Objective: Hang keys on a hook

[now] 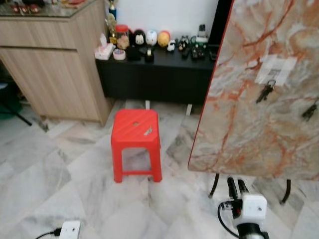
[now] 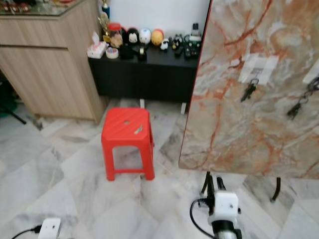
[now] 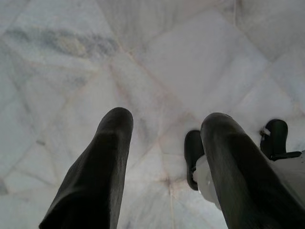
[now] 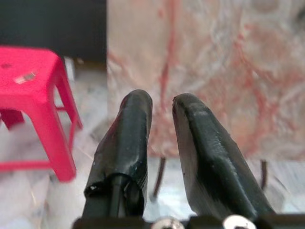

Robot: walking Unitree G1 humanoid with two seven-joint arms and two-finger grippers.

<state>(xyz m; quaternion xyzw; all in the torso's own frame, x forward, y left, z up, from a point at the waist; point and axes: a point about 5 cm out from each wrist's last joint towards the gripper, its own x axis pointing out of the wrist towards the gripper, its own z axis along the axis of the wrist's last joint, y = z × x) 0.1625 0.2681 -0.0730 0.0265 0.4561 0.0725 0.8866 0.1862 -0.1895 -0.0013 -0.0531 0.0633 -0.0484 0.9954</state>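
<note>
Keys: one set lies on top of the red stool, toward its right edge, as a small pale object; two dark bunches already hang on the upright marble board.
Right gripper: low in front of the board's foot, fingers slightly apart, holding nothing.
Left gripper: hanging over the floor, fingers wide apart, empty.
Risk, pick-up: the set is small and flat, so the long fingers could push it off the stool's edge onto the tiles.
Risk, board: it stands on thin dark legs; a hard push at a hook might rock it.
Risk, hooks: too small to make out, so a free one is hard to judge.
Room: pale marble floor, a wooden cabinet at left, a black shelf of small figures behind the stool.
</note>
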